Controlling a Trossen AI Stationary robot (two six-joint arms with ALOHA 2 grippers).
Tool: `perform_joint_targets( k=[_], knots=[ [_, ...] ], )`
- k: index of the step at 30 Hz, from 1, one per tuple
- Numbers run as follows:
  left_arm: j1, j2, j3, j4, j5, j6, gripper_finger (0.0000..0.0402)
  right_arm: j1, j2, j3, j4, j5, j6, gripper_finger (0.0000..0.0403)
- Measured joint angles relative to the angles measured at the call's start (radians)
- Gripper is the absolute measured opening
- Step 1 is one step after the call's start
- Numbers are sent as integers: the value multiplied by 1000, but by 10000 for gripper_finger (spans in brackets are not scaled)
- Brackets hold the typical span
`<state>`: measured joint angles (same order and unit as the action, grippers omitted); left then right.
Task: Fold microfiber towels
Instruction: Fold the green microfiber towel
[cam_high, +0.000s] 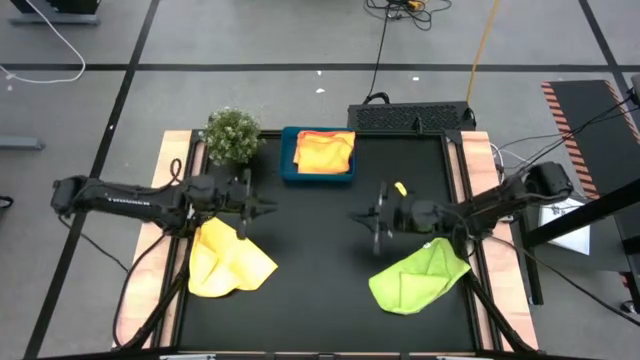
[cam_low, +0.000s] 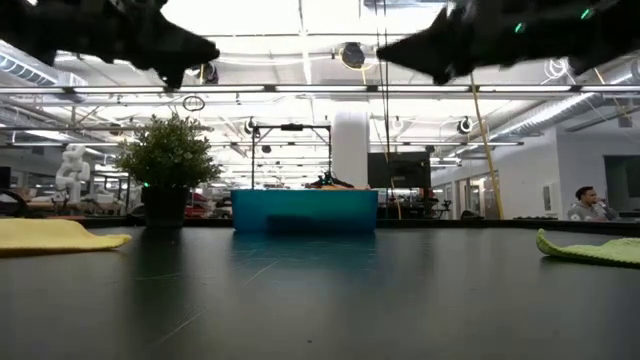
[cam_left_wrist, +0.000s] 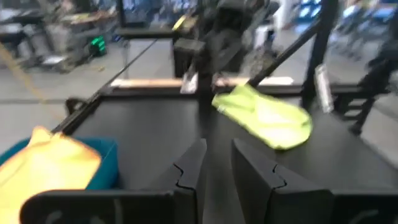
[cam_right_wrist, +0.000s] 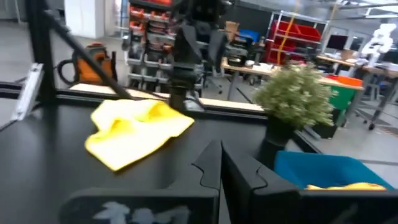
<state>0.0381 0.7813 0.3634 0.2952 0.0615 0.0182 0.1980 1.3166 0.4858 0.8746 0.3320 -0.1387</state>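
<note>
Hovering grippers, nothing held

The yellow towel (cam_high: 228, 263) is seen crumpled at near left, just below the left gripper (cam_high: 272, 208), the nearer arm. The green towel (cam_high: 418, 276) lies at near right, under the right arm. The left jaws are parted narrowly, gripping nothing; the right gripper (cam_high: 356, 216) is closed and empty. More towels sit in the tray (cam_high: 289, 168), far centre.

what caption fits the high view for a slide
Both grippers, left and right, hover empty above the black table between a yellow towel and a lime towel.
</note>
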Motion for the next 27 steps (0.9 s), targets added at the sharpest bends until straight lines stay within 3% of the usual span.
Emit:
perform_joint_targets(
  k=[4,9,15,21,27],
  knots=[
    [-159,13,0,-50,-214,-26,76,125,4,54,-123,137,58,0],
    [-344,19,0,-75,-299,-50,76,233,82,64,-175,247,158,0],
    [-509,21,-38,-116,-460,-99,76,294,229,63,-219,264,391,0],
    [-621,24,-73,-108,-551,-185,76,379,255,77,-272,294,546,0],
    [-668,24,-74,-14,-613,-167,76,436,266,290,-594,329,570,0]
  ],
)
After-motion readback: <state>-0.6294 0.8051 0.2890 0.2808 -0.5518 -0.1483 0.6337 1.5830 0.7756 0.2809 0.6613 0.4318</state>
